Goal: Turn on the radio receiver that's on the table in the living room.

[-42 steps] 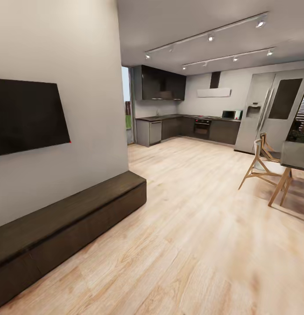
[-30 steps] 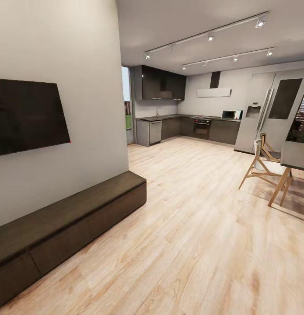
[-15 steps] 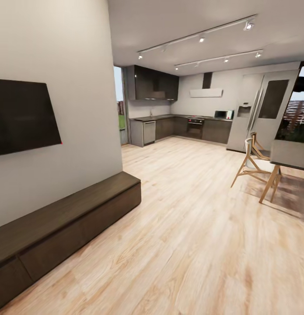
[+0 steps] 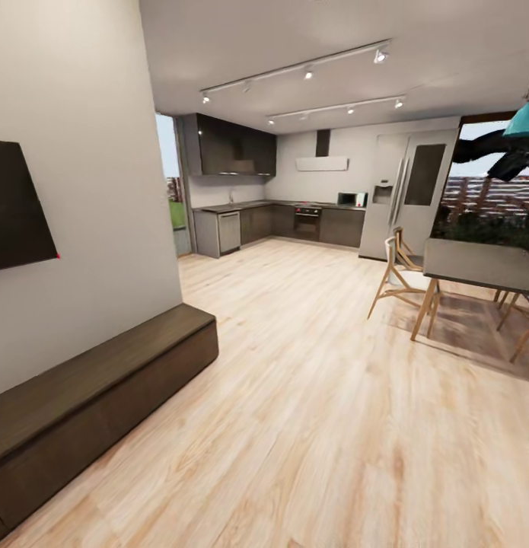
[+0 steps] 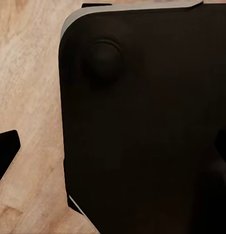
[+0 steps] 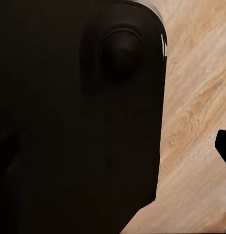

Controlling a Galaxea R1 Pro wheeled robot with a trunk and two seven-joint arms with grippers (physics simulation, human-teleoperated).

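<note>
Robot in transit, head view faces an open room: long dark wooden bench (image 4: 97, 399) along the left wall under a wall TV (image 4: 17, 205), dark-cabinet kitchen (image 4: 253, 202) at the back, dining table (image 4: 481, 265) with wooden chairs (image 4: 397, 274) at right, wide plank floor (image 4: 310, 396) between. No radio receiver or low grey table in view, so their direction can't be told; likely a further turn is needed. Wrist views look at the dark robot base (image 5: 147, 122) over floor; gripper openings can't be told.

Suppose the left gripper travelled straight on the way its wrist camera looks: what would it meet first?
Probably the large black rounded panel, apparently part of the robot, which blocks most of that line; the wood plank floor lies beyond it. Depth is unclear.
</note>
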